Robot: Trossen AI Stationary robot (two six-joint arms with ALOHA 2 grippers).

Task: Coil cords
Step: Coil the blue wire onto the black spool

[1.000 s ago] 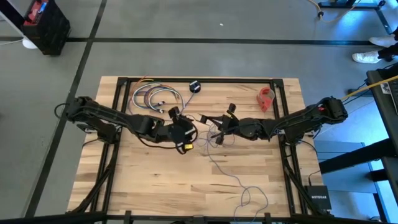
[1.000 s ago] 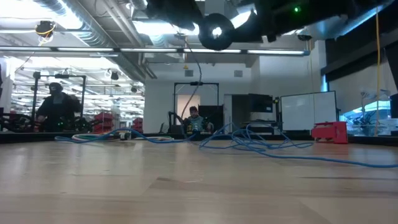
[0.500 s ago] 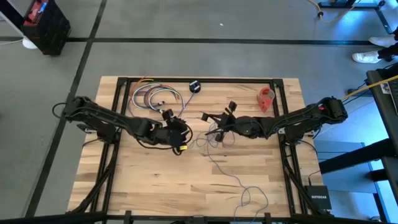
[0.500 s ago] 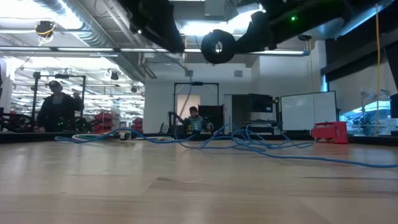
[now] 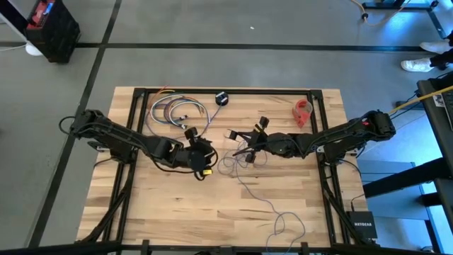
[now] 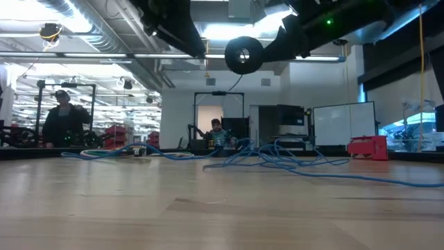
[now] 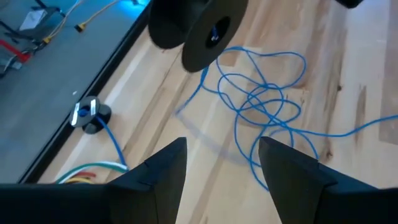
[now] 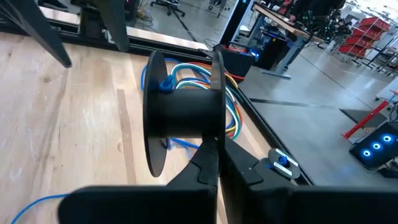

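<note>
High view, one cord (image 5: 249, 190), one spool (image 8: 184, 111), two claws

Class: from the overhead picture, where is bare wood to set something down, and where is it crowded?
Free: the near-left table corner, between left arm and the cord; also between puck and red object. Crowded: centre, where left gripper and right gripper meet; cable bundle far-left.
</note>
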